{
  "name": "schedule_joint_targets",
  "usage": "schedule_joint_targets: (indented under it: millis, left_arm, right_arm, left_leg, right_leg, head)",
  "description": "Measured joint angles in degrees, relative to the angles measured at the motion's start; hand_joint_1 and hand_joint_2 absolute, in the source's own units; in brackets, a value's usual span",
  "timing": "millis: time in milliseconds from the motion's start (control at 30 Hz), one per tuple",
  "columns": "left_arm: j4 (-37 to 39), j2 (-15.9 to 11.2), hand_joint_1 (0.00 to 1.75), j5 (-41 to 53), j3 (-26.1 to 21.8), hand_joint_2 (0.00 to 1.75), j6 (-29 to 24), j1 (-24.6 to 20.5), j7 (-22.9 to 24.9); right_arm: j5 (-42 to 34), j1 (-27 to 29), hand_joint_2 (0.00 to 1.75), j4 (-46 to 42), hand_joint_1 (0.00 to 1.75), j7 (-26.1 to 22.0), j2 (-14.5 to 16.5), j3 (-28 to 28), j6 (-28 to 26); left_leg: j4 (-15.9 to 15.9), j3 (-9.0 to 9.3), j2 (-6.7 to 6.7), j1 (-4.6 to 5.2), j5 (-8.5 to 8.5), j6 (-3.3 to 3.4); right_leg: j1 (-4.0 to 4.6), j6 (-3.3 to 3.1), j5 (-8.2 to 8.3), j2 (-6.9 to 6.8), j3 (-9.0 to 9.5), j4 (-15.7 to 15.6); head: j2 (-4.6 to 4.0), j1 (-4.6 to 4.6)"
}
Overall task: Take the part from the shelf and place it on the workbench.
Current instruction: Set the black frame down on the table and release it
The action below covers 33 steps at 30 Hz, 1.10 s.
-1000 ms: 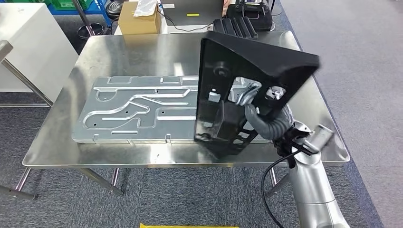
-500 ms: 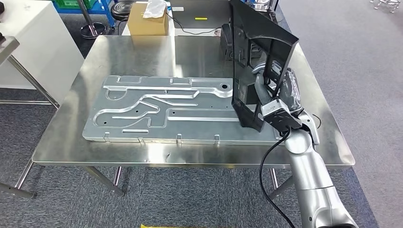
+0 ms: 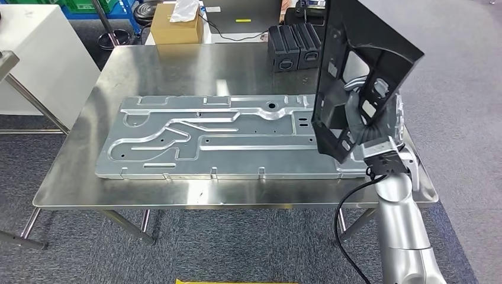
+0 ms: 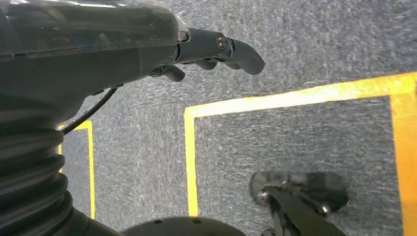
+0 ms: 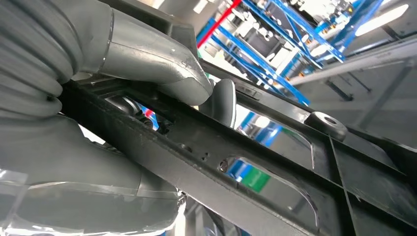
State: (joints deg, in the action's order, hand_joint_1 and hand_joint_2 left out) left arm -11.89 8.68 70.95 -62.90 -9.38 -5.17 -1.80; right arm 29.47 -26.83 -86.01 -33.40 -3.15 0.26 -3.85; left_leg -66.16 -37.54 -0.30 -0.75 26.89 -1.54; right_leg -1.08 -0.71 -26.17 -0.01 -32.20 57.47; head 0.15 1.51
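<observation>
While the right hand [image 3: 362,121] grips the big black plastic part [image 3: 361,77] above the shiny metal workbench's [image 3: 177,71] right edge, it could slip and bang the flat silver plate [image 3: 207,139]. The left hand [image 4: 196,46] holds nothing.

A matt black plastic part [image 3: 361,77] stands above a shiny brushed-metal workbench [image 3: 177,71] bearing a dull stamped-metal plate [image 3: 207,139].

The part [image 3: 362,71] in the right hand [image 3: 362,121] is black; the hand itself is grey. Beneath it the bench [image 3: 160,71] is shiny silver, and so is the plate [image 3: 207,139] beside the hand. Beyond sit a tan box [image 3: 174,26] and black blocks [image 3: 293,46]. The left hand [image 4: 216,49] is dark grey over grey carpet [image 4: 295,39] with yellow lines [image 4: 295,96].
</observation>
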Motion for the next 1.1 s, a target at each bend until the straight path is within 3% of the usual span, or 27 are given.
schedule_joint_targets:
  millis: [33, 100, 167, 233, 267, 333, 400, 433, 467, 533, 567, 600, 733, 800, 867, 900, 933, 967, 1033, 1100]
  left_arm:
    - [0.0, -0.02, 0.0, 0.16, 0.01, 1.75, 0.09, 0.01, -0.13]
    - [0.0, -0.03, 0.0, 0.44, 0.08, 1.75, 0.24, -0.03, -0.27]
    - [0.0, -0.01, 0.0, 0.57, 0.15, 1.75, 0.34, -0.05, -0.26]
    - [0.0, 0.04, 0.0, 0.74, 0.18, 1.75, 0.61, -0.04, -0.18]
    - [0.0, 0.08, 0.0, 0.87, 0.19, 1.75, 0.79, -0.08, -0.1]
    - [0.0, 0.15, 0.0, 1.14, 0.21, 1.75, 1.04, -0.16, 0.09]
    - [0.0, 0.25, 0.0, 1.23, 0.23, 1.75, 1.14, -0.15, 0.29]
    - [0.0, 0.3, 0.0, 1.25, 0.23, 1.75, 1.17, -0.13, 0.36]
    - [0.0, 0.39, 0.0, 1.25, 0.24, 1.75, 1.2, -0.12, 0.43]
    - [0.0, 0.56, 0.0, 1.26, 0.26, 1.75, 1.25, -0.15, 0.51]
    - [0.0, 0.63, 0.0, 1.26, 0.27, 1.75, 1.26, -0.19, 0.56]
    - [0.0, 0.67, 0.0, 1.25, 0.28, 1.75, 1.27, -0.21, 0.6]
    - [0.0, 0.74, 0.0, 1.21, 0.28, 1.75, 1.53, -0.31, 0.74]
    - [0.0, 0.78, 0.0, 1.14, 0.28, 1.75, 1.74, -0.39, 0.75]
    - [0.0, 0.81, 0.0, 1.06, 0.28, 1.75, 1.93, -0.67, 0.75]
    - [0.0, 0.81, 0.0, 1.01, 0.28, 1.75, 1.99, -0.84, 0.77]
    - [0.0, 0.82, 0.0, 0.93, 0.28, 1.75, 2.04, -0.96, 0.85]
    - [0.0, 0.82, 0.0, 0.79, 0.28, 1.75, 2.06, -1.02, 0.92]
    - [0.0, 0.83, 0.0, 0.44, 0.26, 1.75, 2.03, -0.88, 1.08]
    - [0.0, 0.88, 0.0, 0.13, 0.22, 1.75, 1.96, -0.67, 1.13]
  right_arm:
    - [0.01, 0.08, 1.75, -0.87, 1.75, 0.0, 0.0, -0.2, 0.09]
    - [0.07, 0.13, 1.75, -2.48, 1.75, 0.07, 0.0, -0.57, 0.21]
    - [0.14, 0.15, 1.75, -3.84, 1.75, 0.15, 0.01, -0.82, 0.45]
    - [0.33, 0.09, 1.75, -5.01, 1.75, 0.19, 0.02, -0.98, 0.71]
    - [0.45, 0.0, 1.75, -5.51, 1.75, 0.21, 0.03, -1.04, 0.77]
    - [0.63, -0.15, 1.75, -6.24, 1.75, 0.17, 0.02, -1.14, 1.0]
    - [0.82, -0.08, 1.75, -6.81, 1.75, 0.02, 0.02, -1.16, 1.5]
    - [0.94, -0.04, 1.75, -7.19, 1.75, -0.12, 0.02, -1.15, 1.79]
    - [1.14, -0.01, 1.75, -7.7, 1.75, -0.29, 0.02, -1.13, 2.03]
    - [1.59, -0.09, 1.75, -8.92, 1.75, -0.58, 0.02, -0.98, 2.46]
    - [1.94, -0.17, 1.75, -9.53, 1.75, -0.57, 0.02, -0.82, 2.66]
    - [2.35, -0.28, 1.75, -10.07, 1.75, -0.4, 0.02, -0.6, 2.9]
    - [4.38, -1.52, 1.75, -11.46, 1.75, 1.29, -0.09, 0.84, 4.05]
    - [5.52, -2.65, 1.75, -11.77, 1.75, 2.2, -0.24, 1.76, 4.55]
    - [6.72, -3.69, 1.75, -11.76, 1.75, 3.11, -0.47, 2.69, 4.99]
    - [7.42, -4.29, 1.75, -11.61, 1.75, 3.64, -0.66, 3.21, 5.24]
    - [8.13, -5.06, 1.75, -11.34, 1.75, 4.24, -0.92, 3.76, 5.48]
    - [8.83, -6.03, 1.75, -10.96, 1.75, 4.94, -1.22, 4.35, 5.74]
    - [10.14, -8.68, 1.75, -9.65, 1.75, 6.48, -1.99, 5.51, 6.12]
    - [11.53, -12.11, 1.75, -7.22, 1.75, 8.19, -2.99, 6.79, 6.3]
  left_leg:
    - [3.85, 1.72, -0.01, 0.1, -1.59, 0.2]
    - [7.94, 3.34, -0.05, 0.31, -2.6, 0.72]
    - [8.32, 3.34, -0.07, 0.44, -2.36, 1.35]
    - [8.79, 3.57, -0.05, 0.33, -2.53, 2.1]
    - [9.03, 3.71, -0.04, 0.25, -2.61, 2.44]
    - [9.12, 3.8, -0.03, 0.3, -2.55, 2.89]
    - [9.03, 3.87, -0.03, 0.42, -2.39, 3.03]
    - [8.93, 3.94, -0.05, 0.45, -2.27, 3.03]
    - [8.8, 4.05, -0.09, 0.46, -2.11, 2.98]
    - [8.35, 4.24, -0.17, 0.58, -1.62, 2.68]
    - [8.12, 4.22, -0.2, 0.69, -1.4, 2.46]
    - [7.97, 4.16, -0.21, 0.8, -1.24, 2.24]
    - [7.13, 3.91, -0.15, 0.89, -0.31, 1.13]
    - [2.4, 1.9, -0.1, 0.75, 2.56, 0.57]
    - [-5.39, -1.65, -0.06, 0.62, 6.01, 0.24]
    - [-8.06, -2.93, -0.06, 0.6, 6.69, 0.16]
    - [-8.56, -3.23, -0.05, 0.59, 6.14, 0.17]
    - [-6.71, -2.44, -0.05, 0.6, 4.51, 0.28]
    - [1.0, 1.0, -0.06, 0.66, 0.35, 0.71]
    - [6.53, 3.35, -0.08, 0.87, -1.38, 1.21]
  right_leg:
    - [0.07, 0.24, -0.18, 0.08, 0.0, 0.15]
    - [0.24, 0.81, -0.32, 0.22, -0.31, 0.35]
    - [0.28, 1.43, -0.31, 0.3, -0.53, 0.32]
    - [0.08, 2.0, -1.29, 0.25, -0.96, 1.49]
    - [0.01, 2.22, -2.56, 0.23, -1.92, 3.57]
    - [-0.04, 2.46, -6.05, 0.2, -5.71, 11.0]
    - [-0.05, 2.56, -7.48, 0.19, -9.11, 16.89]
    - [-0.06, 2.52, -6.45, 0.18, -9.37, 16.76]
    - [-0.06, 2.41, -4.45, 0.17, -8.46, 14.36]
    - [0.06, 2.1, -0.32, 0.13, -4.94, 6.57]
    - [0.16, 1.91, 0.68, 0.13, -3.66, 3.72]
    - [0.28, 1.72, 0.96, 0.16, -2.99, 2.14]
    - [0.03, 0.58, 0.82, 0.29, -2.83, 1.44]
    - [-0.14, 0.03, 0.82, 0.19, -2.68, 1.28]
    - [-0.06, -0.21, 0.74, 0.07, -2.67, 1.33]
    - [-0.02, -0.26, 0.71, 0.04, -2.66, 1.37]
    - [0.0, -0.28, 0.67, 0.04, -2.64, 1.43]
    - [0.01, -0.27, 0.63, 0.1, -2.58, 1.49]
    - [0.07, -0.12, 0.49, 0.27, -2.45, 1.61]
    - [0.24, 0.3, 0.51, 0.44, -2.63, 1.74]
  head:
    - [0.0, 0.01]
    - [0.0, -0.03]
    - [0.0, -0.05]
    - [-0.01, -0.11]
    - [-0.01, -0.16]
    - [0.0, -0.26]
    - [0.0, -0.26]
    - [0.0, -0.26]
    - [-0.01, -0.26]
    - [0.0, -0.26]
    - [0.0, -0.23]
    - [0.01, -0.21]
    - [0.01, -0.13]
    - [0.01, -0.01]
    - [0.01, 0.07]
    - [0.01, 0.06]
    - [0.01, 0.07]
    - [0.01, 0.07]
    - [0.0, 0.05]
    - [0.0, 0.02]
